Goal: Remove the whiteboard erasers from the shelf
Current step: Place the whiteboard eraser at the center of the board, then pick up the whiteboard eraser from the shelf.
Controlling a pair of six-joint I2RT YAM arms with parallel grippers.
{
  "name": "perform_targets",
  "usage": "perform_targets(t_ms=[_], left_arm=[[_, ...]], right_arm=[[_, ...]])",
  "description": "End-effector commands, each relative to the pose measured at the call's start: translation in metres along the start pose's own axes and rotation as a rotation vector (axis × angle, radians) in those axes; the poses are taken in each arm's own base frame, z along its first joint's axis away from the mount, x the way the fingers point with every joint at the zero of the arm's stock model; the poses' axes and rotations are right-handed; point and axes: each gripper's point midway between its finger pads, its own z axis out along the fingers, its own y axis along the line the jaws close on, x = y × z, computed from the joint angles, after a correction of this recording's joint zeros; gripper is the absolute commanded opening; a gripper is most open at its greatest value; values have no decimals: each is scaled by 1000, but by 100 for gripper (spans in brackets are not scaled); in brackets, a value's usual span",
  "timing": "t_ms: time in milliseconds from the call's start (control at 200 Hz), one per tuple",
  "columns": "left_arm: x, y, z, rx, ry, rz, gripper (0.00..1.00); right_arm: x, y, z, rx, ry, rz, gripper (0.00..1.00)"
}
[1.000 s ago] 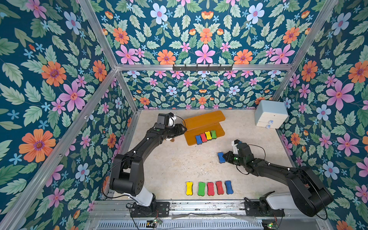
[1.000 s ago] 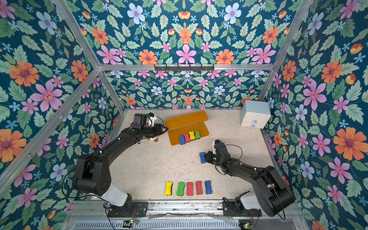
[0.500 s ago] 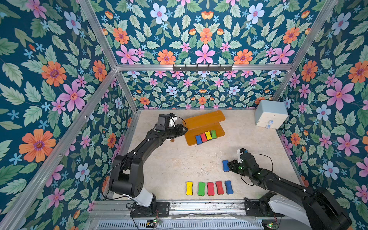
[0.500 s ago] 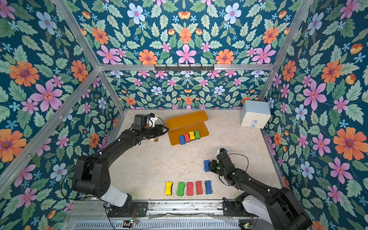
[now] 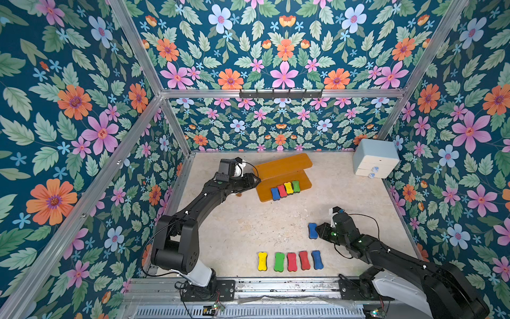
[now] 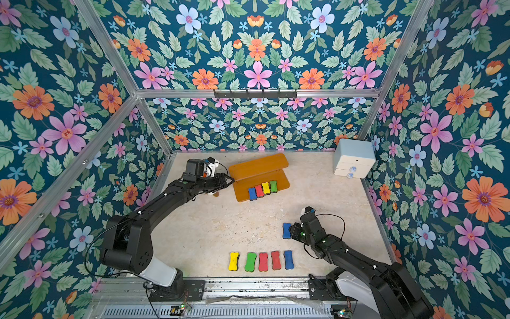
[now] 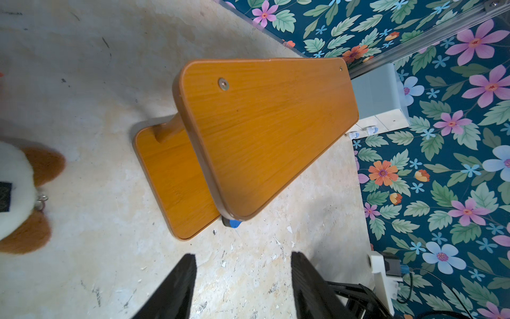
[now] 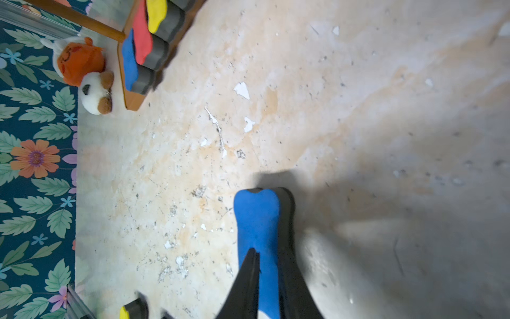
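R jaws pinch blue eraser (image 8: 256, 221) over counter (image 5: 234, 229), near row of five (image 5: 289, 261) but not touching it. L jaws spread, empty, by end of shelf (image 5: 281, 165). Four erasers (image 5: 285, 189) on lower board. Judgement: lower till dark side sits flat beside row's blue end, then release w/o nudging row.

From my left wrist, the shelf (image 7: 262, 132) hides its erasers, bar one blue corner (image 7: 234, 222); the blue eraser (image 8: 258, 221) between my right fingers (image 8: 244, 290) runs off-frame.
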Motion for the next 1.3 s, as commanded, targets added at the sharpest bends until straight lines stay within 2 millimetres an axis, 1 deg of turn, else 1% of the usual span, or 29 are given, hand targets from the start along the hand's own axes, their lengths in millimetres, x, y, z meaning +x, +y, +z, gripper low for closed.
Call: perform_targets(t_ms=[0, 135, 275, 340, 455, 545, 670, 750, 780, 790, 805, 960, 1080, 1295], left_arm=[[-8, -3, -2, -4, -23, 22, 61], [-15, -1, -1, -34, -25, 22, 62], [-30, -3, -2, -60, -54, 33, 65], [-35, -2, 0, -70, -56, 30, 66], [-40, 1, 11, -80, -39, 21, 65], [-45, 4, 17, -87, -35, 20, 65], [-50, 9, 23, -114, -33, 29, 64], [-52, 13, 26, -134, -30, 36, 64], [-53, 16, 28, -143, -26, 36, 64], [-53, 16, 28, -145, -24, 38, 64], [-53, 17, 29, -148, -22, 37, 64], [-51, 18, 37, -130, 5, 33, 60], [-49, 18, 39, -121, 12, 28, 56], [-45, 18, 42, -104, 21, 17, 50]], right_arm=[[-12, 10, -2, -7, -28, -32, 22], [-34, 33, 5, -48, -57, -67, 25], [-68, 57, 18, -124, -92, -71, 27], [-84, 63, 24, -147, -109, -72, 27], [-110, 68, 38, -186, -118, -73, 28], [-125, 69, 51, -201, -114, -79, 28], [-146, 70, 61, -227, -130, -74, 30], [-157, 70, 67, -227, -139, -77, 33], [-162, 73, 66, -237, -149, -79, 33], [-159, 67, 73, -225, -132, -71, 33], [-159, 65, 76, -224, -129, -69, 33], [-169, 65, 89, -239, -129, -60, 34], [-170, 65, 101, -255, -118, -47, 35], [-173, 63, 115, -262, -116, -31, 35]])
